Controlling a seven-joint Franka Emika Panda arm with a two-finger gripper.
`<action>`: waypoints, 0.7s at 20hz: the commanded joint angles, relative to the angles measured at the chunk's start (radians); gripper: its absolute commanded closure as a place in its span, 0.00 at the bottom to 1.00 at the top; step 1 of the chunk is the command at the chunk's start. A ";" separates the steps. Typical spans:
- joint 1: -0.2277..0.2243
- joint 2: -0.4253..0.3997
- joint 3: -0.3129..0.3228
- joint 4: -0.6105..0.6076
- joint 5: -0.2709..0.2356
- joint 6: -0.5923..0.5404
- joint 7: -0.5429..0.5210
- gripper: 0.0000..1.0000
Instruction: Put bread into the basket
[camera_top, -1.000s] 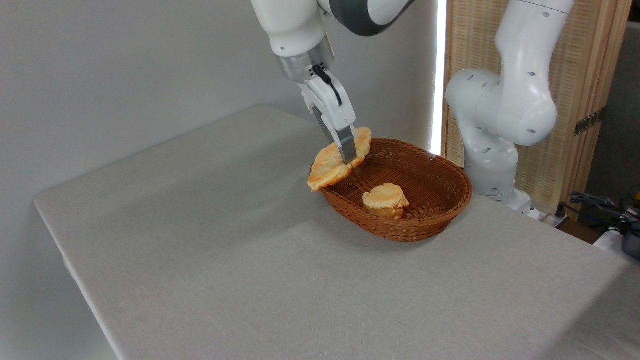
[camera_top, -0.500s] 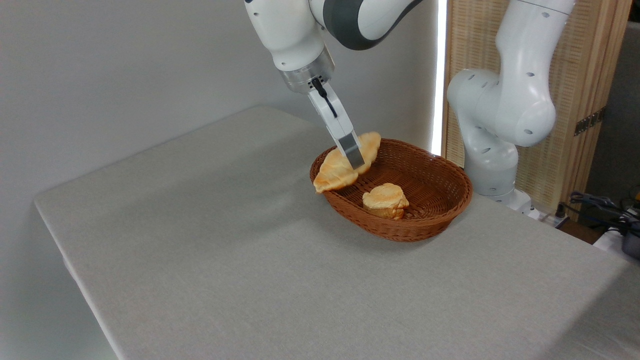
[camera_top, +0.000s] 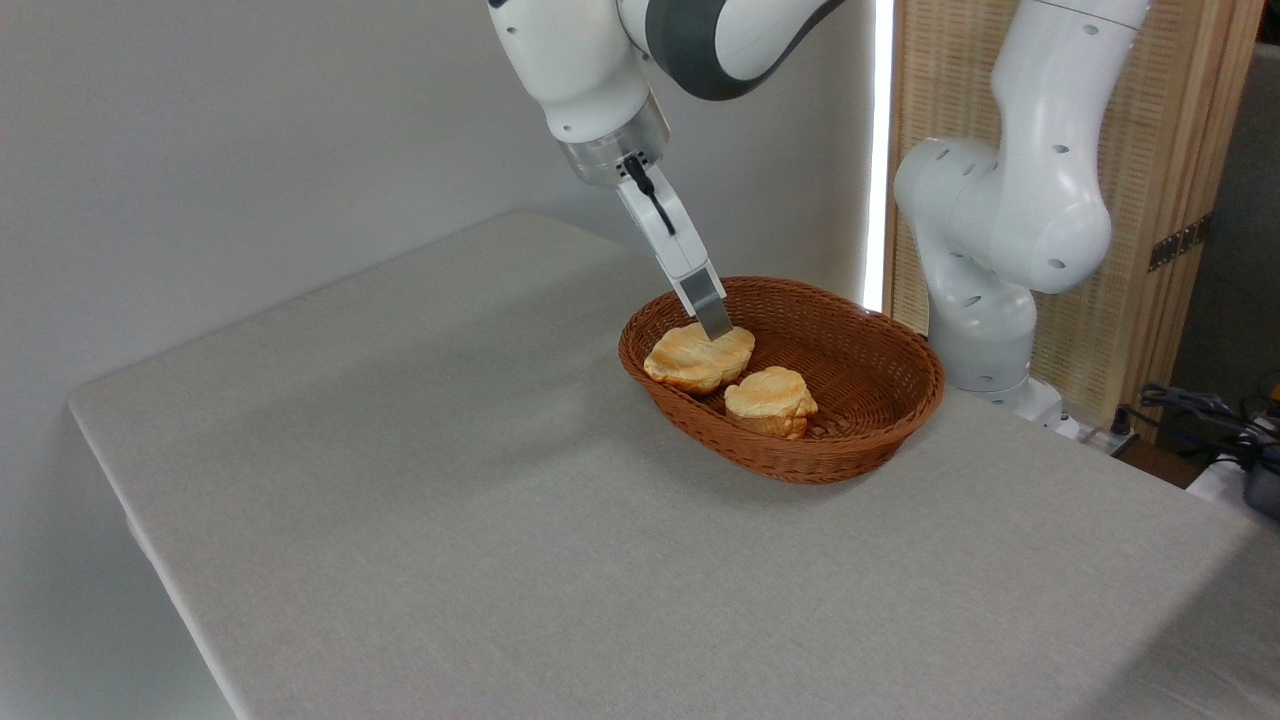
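Bread (camera_top: 698, 357) lies inside the basket (camera_top: 880, 445), just beside a smaller bun (camera_top: 770, 400). Whether the gripper (camera_top: 712, 322) is parted I cannot tell from this side. I'd lift straight up, slowly, so nothing drags out.

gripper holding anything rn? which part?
Cannot tell. The gripper fingertip sits at the top edge of the bread, which lies in the basket; jaws not visible.

Golden-orange bread (camera_top: 698, 357) (ridged), reddish-brown woven basket (camera_top: 860, 440)
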 joint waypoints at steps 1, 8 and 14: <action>0.005 0.006 0.014 0.096 0.062 0.007 -0.001 0.00; 0.008 0.136 0.075 0.315 0.074 0.194 -0.151 0.00; 0.008 0.274 0.107 0.467 0.077 0.258 -0.296 0.00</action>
